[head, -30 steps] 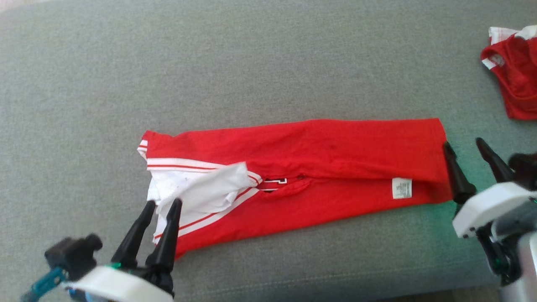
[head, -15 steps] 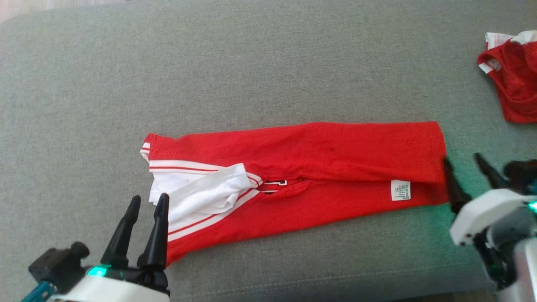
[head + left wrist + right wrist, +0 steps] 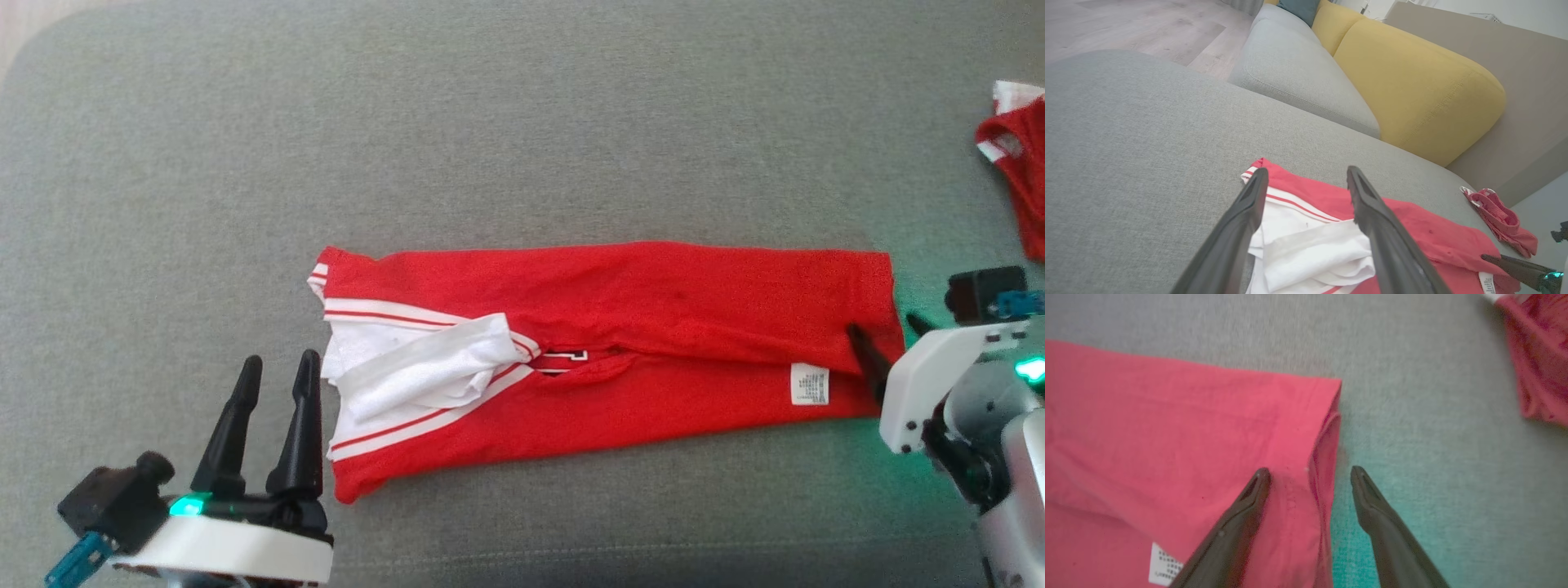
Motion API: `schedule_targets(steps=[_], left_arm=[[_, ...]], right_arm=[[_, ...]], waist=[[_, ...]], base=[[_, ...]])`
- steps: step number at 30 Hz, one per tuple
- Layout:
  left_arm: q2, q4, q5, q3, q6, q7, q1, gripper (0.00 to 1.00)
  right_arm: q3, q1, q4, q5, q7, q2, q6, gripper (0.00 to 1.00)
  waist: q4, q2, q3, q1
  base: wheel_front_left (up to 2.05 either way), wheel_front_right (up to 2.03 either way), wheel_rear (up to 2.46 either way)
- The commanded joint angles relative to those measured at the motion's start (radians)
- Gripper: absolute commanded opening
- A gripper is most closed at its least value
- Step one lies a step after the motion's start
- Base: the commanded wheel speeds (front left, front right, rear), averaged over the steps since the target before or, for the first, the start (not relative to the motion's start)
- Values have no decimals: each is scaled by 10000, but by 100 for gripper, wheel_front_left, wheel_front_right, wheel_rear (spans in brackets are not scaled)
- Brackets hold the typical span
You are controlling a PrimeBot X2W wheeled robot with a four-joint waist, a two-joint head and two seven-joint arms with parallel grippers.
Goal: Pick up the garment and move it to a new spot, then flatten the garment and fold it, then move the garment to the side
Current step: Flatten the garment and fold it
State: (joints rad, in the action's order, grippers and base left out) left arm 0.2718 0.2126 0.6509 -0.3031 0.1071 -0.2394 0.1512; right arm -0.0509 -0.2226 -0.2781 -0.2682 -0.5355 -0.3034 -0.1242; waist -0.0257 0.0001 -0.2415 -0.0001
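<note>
My left claw [image 3: 279, 359] hangs wide open and empty, just beside the white-sleeved end of the red jersey [image 3: 653, 302]. The jersey lies folded into a long strip across the grey cushion [image 3: 490, 147]. My right claw [image 3: 883, 324], equally spread and empty, straddles the hem edge at the other end.

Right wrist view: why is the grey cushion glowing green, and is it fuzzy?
Right wrist view: a teal-green glow tints the grey fabric cushion beside the right tool, and the folded red jersey looks blurred; head view: the same glow lies near a green light on that tool, probably its source.
</note>
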Motion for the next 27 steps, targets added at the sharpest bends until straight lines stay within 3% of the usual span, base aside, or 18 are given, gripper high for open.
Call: schedule_targets(steps=[1,7,10,12,13,20,27], left_arm=[[-37,214,-106,438,45,-91,-425,100],[-139,113,-142,491,-33,-142,-429,100],[-156,74,-168,519,-57,-155,-450,100],[-152,51,-220,537,-63,-162,-493,100],[-151,40,-247,550,-63,-166,-519,100],[-57,-71,-497,603,-97,-183,-712,100],[31,-259,-597,716,-92,-191,-929,100]], right_arm=[[-200,-294,191,-180,-283,-302,-65,100],[-317,-395,-118,-574,-857,-495,-65,100],[-390,-478,-207,-729,-952,-499,-65,41],[-430,-544,-212,-826,-869,-484,-65,10],[-450,-596,-197,-881,-782,-483,-65,0],[-547,-1013,-27,-1088,-234,-581,-65,0],[-220,-1491,28,-1035,-72,-1182,-65,0]], waist=[[84,-1,-12,1],[193,-1,-79,1],[179,-1,-105,1],[157,-1,-111,1],[142,-1,-106,1],[-70,-1,104,1],[-409,-1,429,1]], base=[[0,0,0],[0,0,0],[0,0,0],[0,0,0],[0,0,0],[0,0,0],[0,0,0]])
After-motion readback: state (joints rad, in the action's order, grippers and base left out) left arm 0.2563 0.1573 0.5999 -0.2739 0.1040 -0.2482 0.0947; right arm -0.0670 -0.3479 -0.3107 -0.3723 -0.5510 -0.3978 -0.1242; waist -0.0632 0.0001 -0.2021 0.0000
